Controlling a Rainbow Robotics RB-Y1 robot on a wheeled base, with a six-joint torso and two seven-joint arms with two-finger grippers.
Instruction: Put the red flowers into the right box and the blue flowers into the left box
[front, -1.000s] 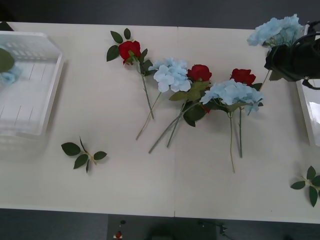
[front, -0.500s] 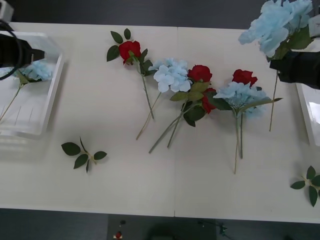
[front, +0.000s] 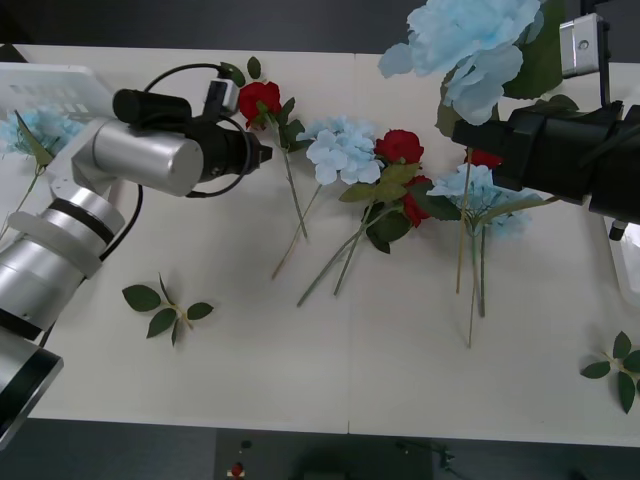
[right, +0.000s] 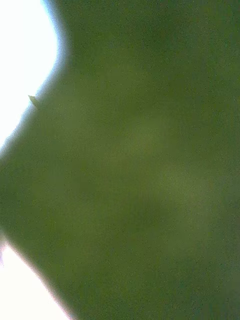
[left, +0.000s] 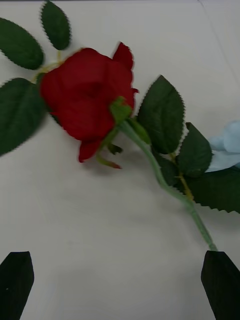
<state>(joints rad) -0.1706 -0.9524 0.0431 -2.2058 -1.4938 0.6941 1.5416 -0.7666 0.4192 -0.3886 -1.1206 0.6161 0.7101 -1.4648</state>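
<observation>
Cream table (front: 300, 400) spread with artificial flowers; all places below told from the rose cluster (front: 400, 150) at its middle. Far to the left, white left box (front: 60, 90) with one blue hydrangea (front: 40, 128) lying in it. To the right and raised above the table, right gripper (front: 470, 135) clenched on the stem of a big blue hydrangea (front: 470, 45). To the left, left gripper (left: 120, 285) spread wide over a lone red rose (left: 87, 100), not touching. Just beside the cluster, two more blue hydrangeas (front: 340, 150). Lower left, a loose leaf sprig (front: 165, 308).
</observation>
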